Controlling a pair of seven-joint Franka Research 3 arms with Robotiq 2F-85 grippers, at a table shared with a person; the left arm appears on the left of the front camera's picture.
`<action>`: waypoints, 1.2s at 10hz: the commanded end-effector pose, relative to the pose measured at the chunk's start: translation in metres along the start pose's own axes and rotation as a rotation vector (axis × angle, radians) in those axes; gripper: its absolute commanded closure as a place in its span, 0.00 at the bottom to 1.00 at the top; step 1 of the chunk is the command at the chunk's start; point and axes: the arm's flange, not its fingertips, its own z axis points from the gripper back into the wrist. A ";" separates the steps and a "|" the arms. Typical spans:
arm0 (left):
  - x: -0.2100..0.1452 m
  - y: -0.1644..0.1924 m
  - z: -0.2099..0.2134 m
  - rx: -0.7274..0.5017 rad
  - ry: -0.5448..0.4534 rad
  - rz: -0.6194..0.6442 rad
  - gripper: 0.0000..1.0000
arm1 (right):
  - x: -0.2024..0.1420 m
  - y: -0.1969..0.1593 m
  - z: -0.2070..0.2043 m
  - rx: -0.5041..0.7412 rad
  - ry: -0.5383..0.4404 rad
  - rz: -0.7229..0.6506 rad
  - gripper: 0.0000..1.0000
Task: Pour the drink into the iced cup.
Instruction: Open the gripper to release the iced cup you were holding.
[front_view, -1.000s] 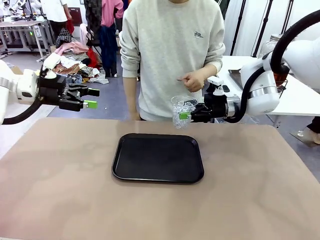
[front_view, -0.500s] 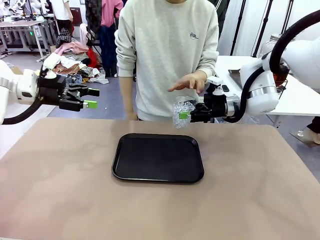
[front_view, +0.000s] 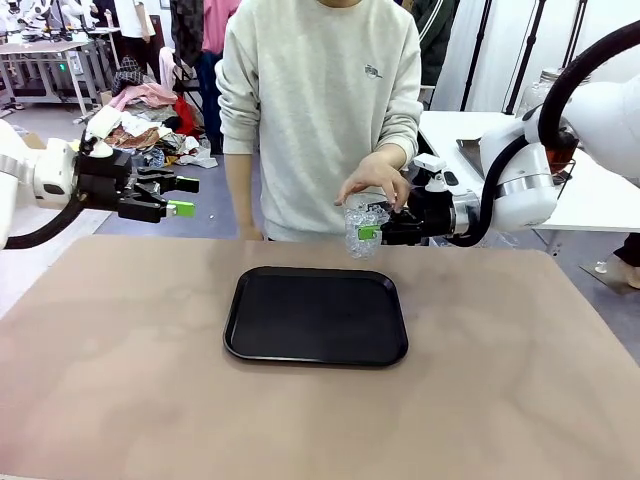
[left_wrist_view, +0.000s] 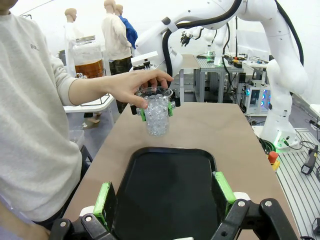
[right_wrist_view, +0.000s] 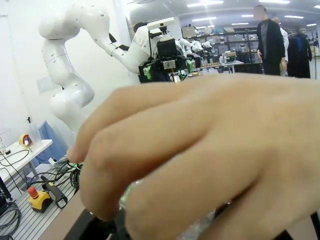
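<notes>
The iced cup (front_view: 362, 235), clear plastic and packed with ice, hangs upright beyond the tray's far edge, and my right gripper (front_view: 366, 231) is shut on its sides. From the left wrist view, the cup (left_wrist_view: 158, 117) sits between the right gripper's green pads (left_wrist_view: 142, 114). A person's hand (front_view: 372, 184) rests over the cup's rim with the fingers curled down on it. That hand (right_wrist_view: 200, 150) blocks most of the right wrist view. My left gripper (front_view: 181, 197) hovers open at the far left, holding nothing. The drink (left_wrist_view: 90, 67), amber in a lidded glass jar, stands on a side table behind.
A black tray (front_view: 315, 315) lies empty in the middle of the brown table. The person stands close against the far edge. A white side table (front_view: 600, 195) is at the right, behind my right arm. Bare tabletop surrounds the tray.
The person's hand came down from above the cup onto its rim, and the person shifted slightly to picture left. Neither gripper has moved.
</notes>
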 end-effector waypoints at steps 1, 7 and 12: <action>0.001 -0.001 0.001 0.001 -0.001 -0.004 0.00 | 0.003 0.001 0.000 0.000 0.001 0.008 0.36; 0.001 -0.001 0.001 0.001 -0.001 -0.004 0.00 | 0.003 0.001 0.000 0.000 0.001 0.008 0.36; 0.001 -0.001 0.001 0.001 -0.001 -0.004 0.00 | 0.003 0.001 0.000 0.000 0.001 0.008 0.36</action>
